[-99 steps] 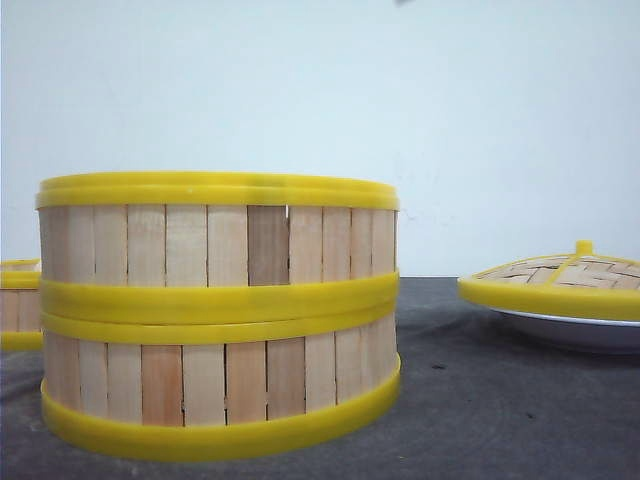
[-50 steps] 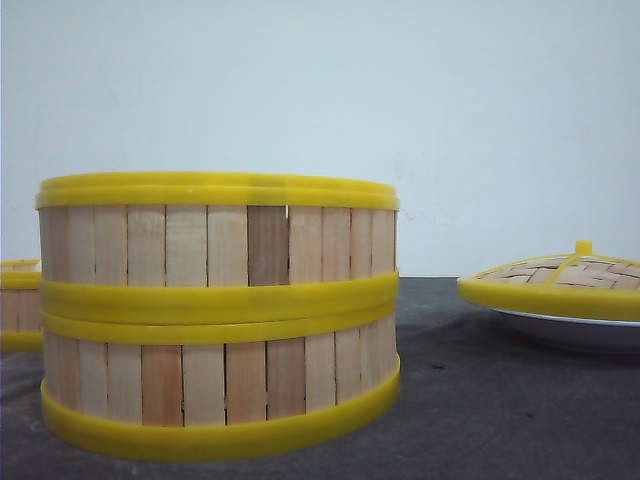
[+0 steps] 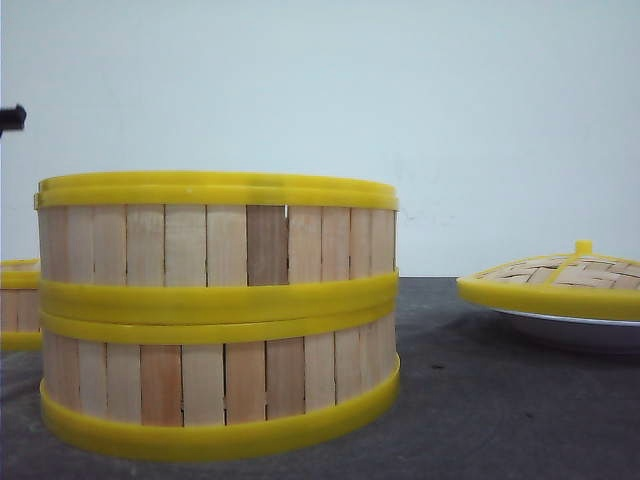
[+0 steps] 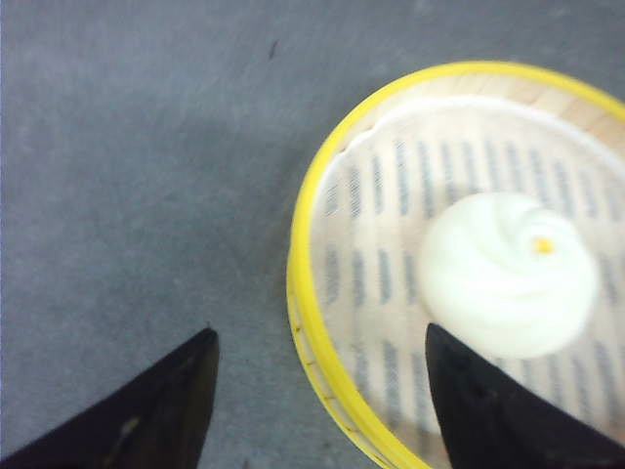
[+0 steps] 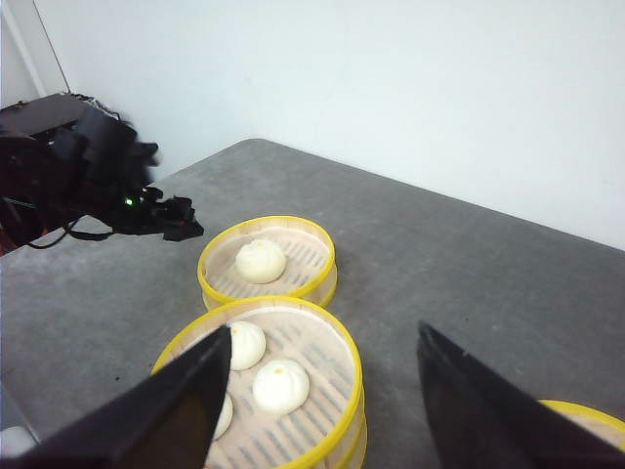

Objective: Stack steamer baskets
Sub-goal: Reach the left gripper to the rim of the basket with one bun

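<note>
Yellow rims, pale wood, grey table

The steamer baskets (image 3: 218,315) show light wooden slats, one slat darker brown, banded by bright yellow rims; the single basket (image 5: 267,261) has a pale slatted floor with dark slits. Buns (image 4: 508,274) are creamy white with a yellow dot. The lid (image 3: 560,277) is woven tan, yellow-rimmed, on a white plate (image 3: 575,330). The table (image 5: 469,264) is dark grey.

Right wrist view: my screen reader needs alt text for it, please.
Two stacked steamer baskets hold white buns; a third basket with one bun sits beyond on the grey table. The open left gripper hovers near it.
</note>
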`<state>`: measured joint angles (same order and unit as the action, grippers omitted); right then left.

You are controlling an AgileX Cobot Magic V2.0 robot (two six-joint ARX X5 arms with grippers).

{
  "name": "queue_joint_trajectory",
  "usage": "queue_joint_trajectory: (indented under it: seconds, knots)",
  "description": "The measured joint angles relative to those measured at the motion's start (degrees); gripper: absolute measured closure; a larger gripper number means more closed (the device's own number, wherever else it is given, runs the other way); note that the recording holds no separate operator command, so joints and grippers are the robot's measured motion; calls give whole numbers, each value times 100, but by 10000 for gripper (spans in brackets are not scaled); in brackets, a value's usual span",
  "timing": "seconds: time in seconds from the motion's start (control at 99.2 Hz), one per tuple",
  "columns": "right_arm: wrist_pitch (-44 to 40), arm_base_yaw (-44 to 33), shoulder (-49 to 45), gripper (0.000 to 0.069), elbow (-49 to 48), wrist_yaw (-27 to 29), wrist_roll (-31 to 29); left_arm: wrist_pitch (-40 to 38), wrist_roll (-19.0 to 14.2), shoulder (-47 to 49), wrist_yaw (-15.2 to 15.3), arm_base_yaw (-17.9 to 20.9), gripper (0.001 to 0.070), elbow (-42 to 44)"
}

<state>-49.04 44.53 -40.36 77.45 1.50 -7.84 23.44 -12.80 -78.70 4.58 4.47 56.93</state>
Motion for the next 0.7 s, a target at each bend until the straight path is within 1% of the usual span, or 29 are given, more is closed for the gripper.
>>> queue_joint_trajectory:
  seconds: [0.212, 0.565, 0.635, 0.696]
  knots:
    - [-107, 0, -2, 319, 0, 2, -20, -164, -46, -575, -2, 44, 313, 2]
    - [-114, 0, 0, 319, 0, 2, -52, -326, -208, -1182, 0, 44, 318, 2]
    - [-116, 0, 0, 319, 0, 9, -55, -356, -243, -1217, 0, 44, 353, 2]
    - [-116, 0, 0, 319, 0, 66, -57, -426, -275, -1217, -7, 44, 433, 4]
